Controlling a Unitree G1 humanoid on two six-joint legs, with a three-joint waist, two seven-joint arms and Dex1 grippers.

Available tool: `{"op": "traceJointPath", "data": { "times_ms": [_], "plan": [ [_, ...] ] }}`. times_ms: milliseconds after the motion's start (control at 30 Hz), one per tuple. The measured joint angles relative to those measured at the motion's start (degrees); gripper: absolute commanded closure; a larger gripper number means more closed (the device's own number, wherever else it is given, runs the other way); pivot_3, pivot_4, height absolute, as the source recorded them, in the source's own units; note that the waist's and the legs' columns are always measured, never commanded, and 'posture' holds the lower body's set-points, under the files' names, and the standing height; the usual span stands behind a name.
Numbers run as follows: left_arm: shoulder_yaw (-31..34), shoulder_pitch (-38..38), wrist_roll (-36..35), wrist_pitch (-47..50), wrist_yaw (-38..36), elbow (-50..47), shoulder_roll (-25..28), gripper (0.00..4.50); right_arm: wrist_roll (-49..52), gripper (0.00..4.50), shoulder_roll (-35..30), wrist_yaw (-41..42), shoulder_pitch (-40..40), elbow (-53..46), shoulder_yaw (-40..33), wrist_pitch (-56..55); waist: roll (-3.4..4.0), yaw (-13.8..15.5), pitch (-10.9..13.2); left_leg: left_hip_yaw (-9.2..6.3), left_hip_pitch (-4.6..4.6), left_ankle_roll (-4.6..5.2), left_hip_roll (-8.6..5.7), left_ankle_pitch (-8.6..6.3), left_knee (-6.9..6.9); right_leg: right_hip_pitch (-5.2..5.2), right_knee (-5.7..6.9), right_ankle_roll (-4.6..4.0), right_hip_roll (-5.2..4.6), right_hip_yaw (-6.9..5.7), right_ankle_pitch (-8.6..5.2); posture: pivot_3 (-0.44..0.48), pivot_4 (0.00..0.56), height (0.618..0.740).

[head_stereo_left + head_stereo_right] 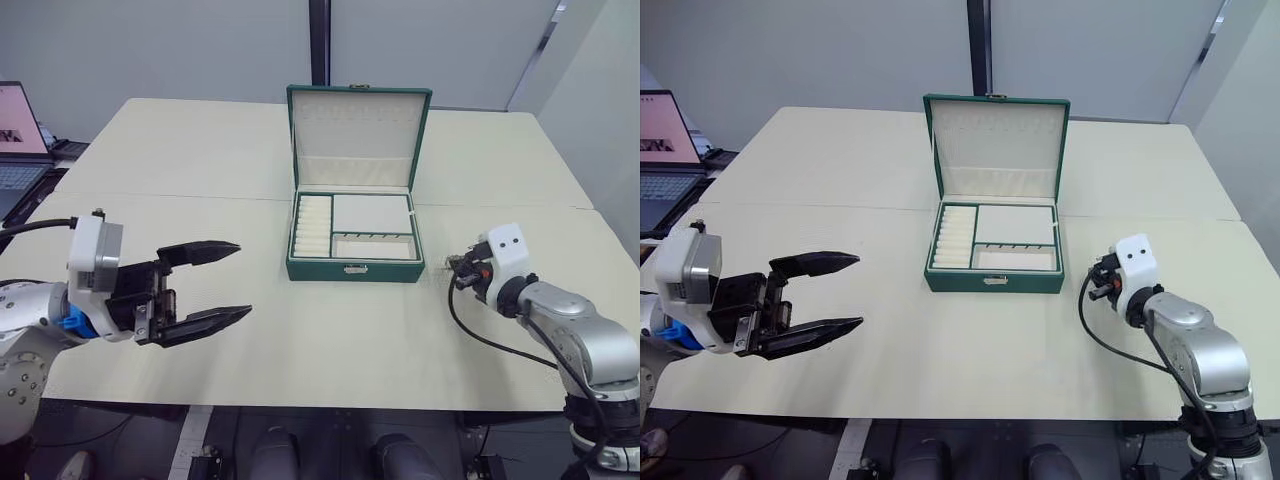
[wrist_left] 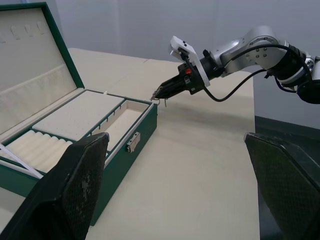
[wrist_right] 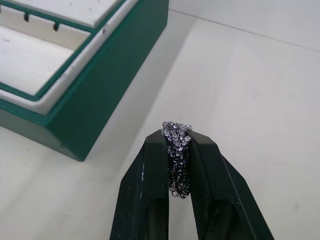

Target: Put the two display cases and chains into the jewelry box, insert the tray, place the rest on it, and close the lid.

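The dark green jewelry box (image 1: 355, 270) stands open in the middle of the table, its lid (image 1: 358, 135) upright at the back. The cream-lined tray (image 1: 370, 213) with ring rolls and small compartments sits inside it. Just right of the box's front right corner, low over the table, my right gripper (image 3: 176, 147) is shut on a small bunch of silvery chain (image 3: 176, 129). My left gripper (image 1: 244, 280) hovers open and empty to the left of the box, well apart from it. The two display cases are out of view.
A laptop (image 1: 20, 130) sits beyond the table's left edge. A seam crosses the pale table (image 1: 200, 150) behind the box. Bare tabletop lies in front of the box and on both sides.
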Motion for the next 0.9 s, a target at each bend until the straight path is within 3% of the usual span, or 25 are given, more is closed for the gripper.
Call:
{"op": "traceJointPath", "data": {
  "times_ms": [600,900],
  "plan": [
    [-1.8,-0.5,1.1,-0.4,0.1,1.0,-1.0,0.00,8.2,4.15,-8.2,6.2,-13.8,-4.5,-1.9,9.1,0.03,0.0,0.0,0.01,-0.01,0.01,0.01,0.00,0.01,-0.02,-0.01,0.00,0.00,0.02,0.00,0.000,0.150,0.740],
    [-1.8,-1.6,1.1,-0.1,2.0,2.1,-1.2,0.00,11.4,4.15,-8.5,10.5,-19.7,-2.8,2.0,9.2,0.03,0.0,0.0,0.03,0.00,0.01,0.01,0.00,0.02,-0.02,-0.01,0.00,-0.02,0.02,0.00,0.000,0.150,0.740]
  ]
}}
